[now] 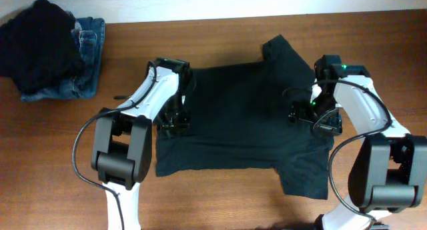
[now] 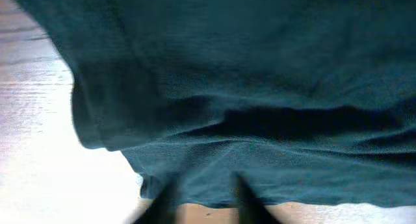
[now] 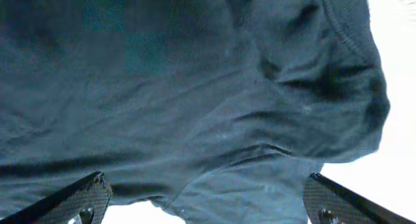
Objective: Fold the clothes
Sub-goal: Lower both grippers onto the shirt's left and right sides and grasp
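The clothes are one very dark blackish-green T-shirt [image 1: 243,117], spread flat across the middle of the brown table [image 1: 220,203], with one sleeve at the top right and one at the bottom right. My left gripper [image 1: 175,121] is down on the shirt's left hem. In the left wrist view its blurred dark fingers [image 2: 242,195] stand close together, and the hem [image 2: 208,178] lies flat between them. My right gripper [image 1: 303,114] is on the shirt's right side near the collar. Its fingers [image 3: 84,198] stand wide apart and open over the cloth [image 3: 214,120].
A heap of black cloth [image 1: 37,40] lies on folded blue denim jeans [image 1: 90,53] at the table's far left corner. The table's far edge runs along the top of the overhead view. Both arm bases stand at the near edge.
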### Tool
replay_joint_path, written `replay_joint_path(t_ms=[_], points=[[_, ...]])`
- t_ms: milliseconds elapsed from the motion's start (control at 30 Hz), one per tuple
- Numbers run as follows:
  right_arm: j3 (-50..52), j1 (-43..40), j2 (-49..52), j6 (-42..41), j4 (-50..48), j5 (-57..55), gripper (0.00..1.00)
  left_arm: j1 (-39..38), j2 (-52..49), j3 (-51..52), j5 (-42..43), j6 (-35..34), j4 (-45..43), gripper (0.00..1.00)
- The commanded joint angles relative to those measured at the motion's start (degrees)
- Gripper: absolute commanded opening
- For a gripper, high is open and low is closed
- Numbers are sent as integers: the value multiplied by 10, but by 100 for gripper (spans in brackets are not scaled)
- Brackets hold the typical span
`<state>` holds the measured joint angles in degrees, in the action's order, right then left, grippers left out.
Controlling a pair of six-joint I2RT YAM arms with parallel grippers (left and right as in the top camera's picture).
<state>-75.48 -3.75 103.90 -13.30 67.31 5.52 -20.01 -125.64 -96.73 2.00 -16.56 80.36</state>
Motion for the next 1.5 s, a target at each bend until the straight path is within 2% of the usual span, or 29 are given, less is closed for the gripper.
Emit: replay_joint_path(t_ms=[0,167,267,433,700,933,1300,1467], points=[[23,2,1,2,-13,3,99,-6,0,5,4,3,5,3],[49,2,1,2,-43,3,100,-11,0,35,4,3,-10,1],[52,2,1,2,-52,3,91,-12,0,67,4,3,-34,1],[58,2,1,2,-70,18,55,-12,0,112,15,3,-61,1],[93,2,10,-8,-104,16,18,-12,0,145,19,3,-82,1],[120,-1,13,-52,-125,-29,17,-12,0,164,19,3,-82,1],[120,-1,14,-52,-128,-32,16,-12,0,209,19,-6,-92,1],[123,-3,15,-57,-131,-33,9,-12,0,211,18,-6,-94,1]])
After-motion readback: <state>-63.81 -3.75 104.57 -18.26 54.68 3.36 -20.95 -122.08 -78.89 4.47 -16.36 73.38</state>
